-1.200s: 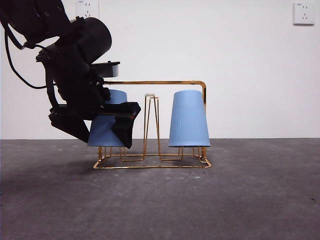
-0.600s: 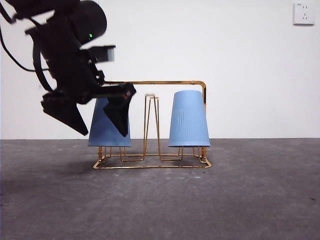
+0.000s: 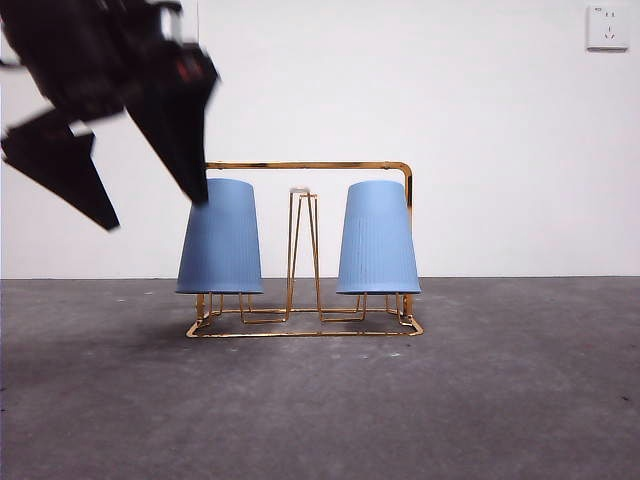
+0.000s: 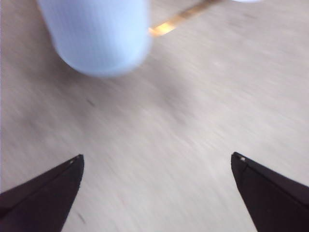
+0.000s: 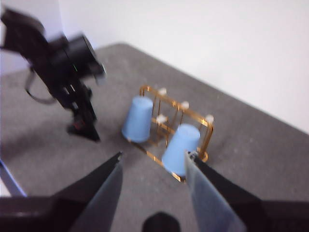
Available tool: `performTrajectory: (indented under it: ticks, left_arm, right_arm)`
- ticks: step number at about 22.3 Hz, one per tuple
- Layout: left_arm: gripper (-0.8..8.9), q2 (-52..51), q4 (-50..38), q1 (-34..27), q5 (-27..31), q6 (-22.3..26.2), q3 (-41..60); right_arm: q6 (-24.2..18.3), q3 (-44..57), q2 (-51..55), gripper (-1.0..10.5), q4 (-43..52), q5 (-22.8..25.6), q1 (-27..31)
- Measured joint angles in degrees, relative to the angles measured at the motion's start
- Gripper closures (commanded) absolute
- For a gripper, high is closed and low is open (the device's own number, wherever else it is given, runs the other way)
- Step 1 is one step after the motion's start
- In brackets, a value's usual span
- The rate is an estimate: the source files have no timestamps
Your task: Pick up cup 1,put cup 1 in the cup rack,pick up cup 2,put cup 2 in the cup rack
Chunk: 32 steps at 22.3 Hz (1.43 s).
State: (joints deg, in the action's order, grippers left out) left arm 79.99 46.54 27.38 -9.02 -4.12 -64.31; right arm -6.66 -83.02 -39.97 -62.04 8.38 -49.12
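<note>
I see the grey table [image 3: 320,400] filling the lower half of the front view, white wall behind it. My left end effector [image 3: 150,210] is at about 10 o'clock in the front view, big, dark, blurred, up off the table; its jaws are spread wide with nothing between them. One jaw tip sits just beside the top of the left cup, touching or not I cannot tell.

The cup rack [image 3: 300,250] stands upright mid-table, gold wire, handle frame across the top, a hairpin prong at centre.

Left cup [image 3: 220,238], blue, upside down on the rack at its 9 o'clock end. Right cup [image 3: 378,238], blue, upside down at the 3 o'clock end. They are apart, centre prong between them. Left wrist view shows the left cup [image 4: 96,34] blurred, well clear of the jaws, with a bit of gold wire beside it.

My right end effector [image 5: 153,166] looks down at the rack [image 5: 174,116] and both cups from well off; jaws apart, nothing held. Wall socket [image 3: 607,27] at 1 o'clock, small.
</note>
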Motion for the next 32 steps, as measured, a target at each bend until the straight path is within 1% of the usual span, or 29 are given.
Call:
performTrajectory:
  ticks: [4, 7, 11, 16, 17, 18, 20, 21, 22, 24, 25, 26, 32]
  left_arm:
    - [2.49, -10.03, 7.32, 0.0, -6.86, -0.02, 0.0]
    - [2.49, -18.49, 10.84, 0.0, -9.99, -0.02, 0.0]
    - [2.49, -28.35, 12.61, 0.0, -10.93, -1.09, 0.0]
    - [2.55, -33.9, 12.79, 0.0, -11.74, -2.82, 0.0]
    - [2.76, -34.58, 12.79, 0.0, -12.0, -3.02, 0.0]
    - [3.4, -35.17, 12.83, 0.0, -12.15, -3.1, 0.0]
    - [5.03, -36.09, 13.22, 0.0, -12.17, -3.43, 0.0]
    - [6.0, -36.41, 13.55, 0.0, -12.2, -3.48, 0.0]
    - [6.98, -36.72, 13.86, 0.0, -12.2, -3.63, 0.0]
    - [8.3, -37.07, 14.25, 0.0, -12.2, -3.8, 0.0]
    - [8.2, -37.13, 14.38, 0.0, -12.2, -3.91, 0.0]
    - [8.21, -37.16, 14.38, 0.0, -12.2, -3.93, 0.0]
    - [8.21, -37.11, 14.38, 0.0, -12.2, -4.04, 0.0]
  right_arm:
    - [1.86, 0.0, -1.75, 7.3, -6.27, 0.17, 0.0]
    - [3.78, 0.0, -3.48, 7.3, -11.28, 0.2, 0.0]
    - [4.83, 0.0, -5.73, 7.3, -14.4, 0.17, 0.0]
    - [5.86, 0.0, -7.39, 7.3, -14.91, 0.17, 0.0]
    - [5.95, 0.0, -7.56, 7.3, -15.04, 0.17, 0.0]
    - [6.01, 0.0, -7.82, 7.3, -15.15, 0.17, 0.0]
    - [6.05, 0.0, -8.2, 7.3, -15.3, 0.17, 0.0]
    - [6.12, 0.0, -8.31, 7.5, -15.37, 0.17, 0.0]
    - [6.38, 0.0, -8.5, 8.0, -15.39, 0.17, 0.0]
    - [6.93, 0.0, -8.79, 8.9, -15.45, 0.2, 0.0]
    - [7.17, 0.0, -8.9, 9.4, -15.47, 0.17, 0.0]
    - [7.32, 0.0, -8.98, 9.6, -15.47, 0.17, 0.0]
    - [7.56, 0.0, -9.55, 9.6, -15.5, 0.15, 0.0]
